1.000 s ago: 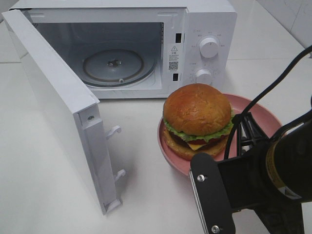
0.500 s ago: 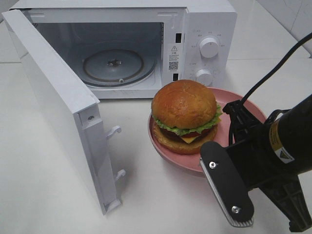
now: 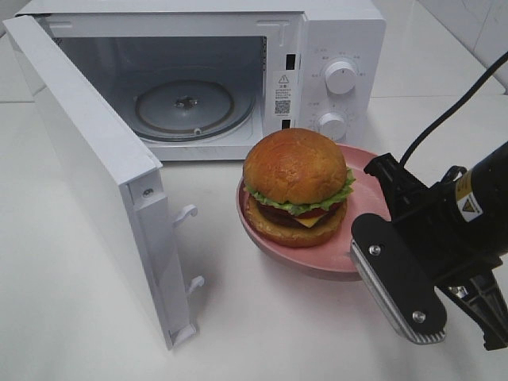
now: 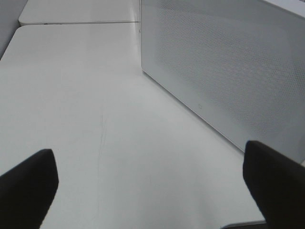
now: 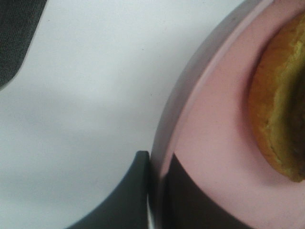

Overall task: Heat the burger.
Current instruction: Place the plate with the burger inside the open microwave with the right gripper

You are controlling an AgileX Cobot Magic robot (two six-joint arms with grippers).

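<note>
One second of travel had carried the pink plate [image 3: 361, 171], and the burger [image 3: 295, 186] resting on it, toward 10 o'clock across the table [image 3: 79, 317], nearer the open microwave [image 3: 333, 48]. Loading was judged under way, not complete. The right gripper [image 5: 155, 186] had its jaws clamped on the plate rim at the burger's 4 o'clock. The left gripper [image 4: 152, 181] had its jaws spread wide, holding nothing, above the table.

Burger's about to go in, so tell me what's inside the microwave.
Only the round glass turntable shows inside the microwave, with nothing on it. The open door hides the cavity's lower left corner.
</note>
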